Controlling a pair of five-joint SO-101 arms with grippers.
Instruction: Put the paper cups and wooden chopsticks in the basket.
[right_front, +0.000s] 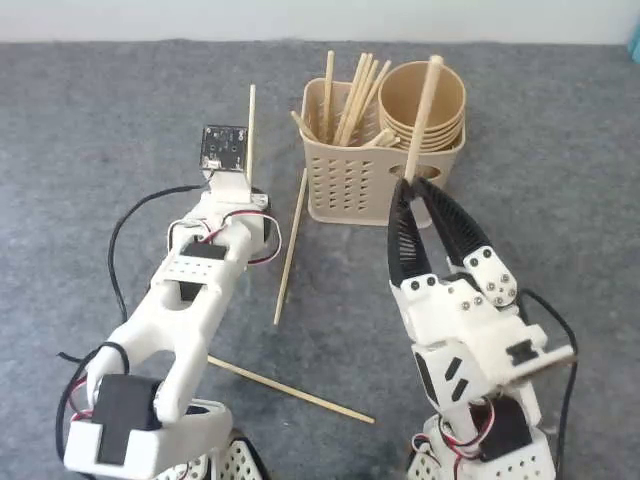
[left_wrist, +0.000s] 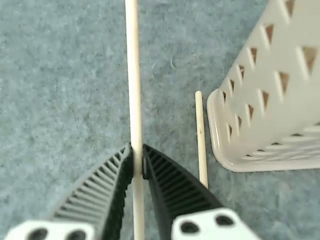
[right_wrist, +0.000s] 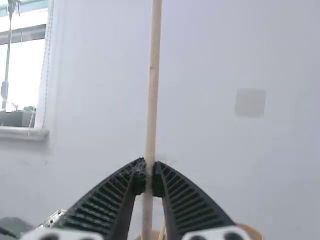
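High view, working outward from the arm bases. One loose pale wooden chopstick (right_front: 290, 388) lies crosswise on the grey felt table cover (right_front: 80, 150) between the two bases, about as close to either arm. A second loose wooden stick (right_front: 290, 248) lies lengthwise, near to far. Its far end is just beside the near left corner of the beige slotted plastic basket (right_front: 345, 180), and the left arm is clearly the closer one for that.

Both claws have something in them though. The left gripper (left_wrist: 136, 150) is pinched tight on a long wooden chopstick (left_wrist: 132, 75), which runs straight out along the claw's own line with felt behind it. The basket sits off to that arm's right, near but not under the stick, so I reckon it needs a sideways swing before letting go.

The right gripper (right_wrist: 148, 167) is squeezed on its own round wooden chopstick (right_wrist: 152, 75), held close to upright. From above, its claw tips sit right at the basket's near wall, in front of the stack of tan paper cups (right_front: 425, 105) already inside. The stick's upper end crosses the cup rim. So the gap that matters looks small: a bit farther forward and it's over the opening, my guess.

A bundle of wooden chopsticks (right_front: 350, 85) stands in the basket's left half.
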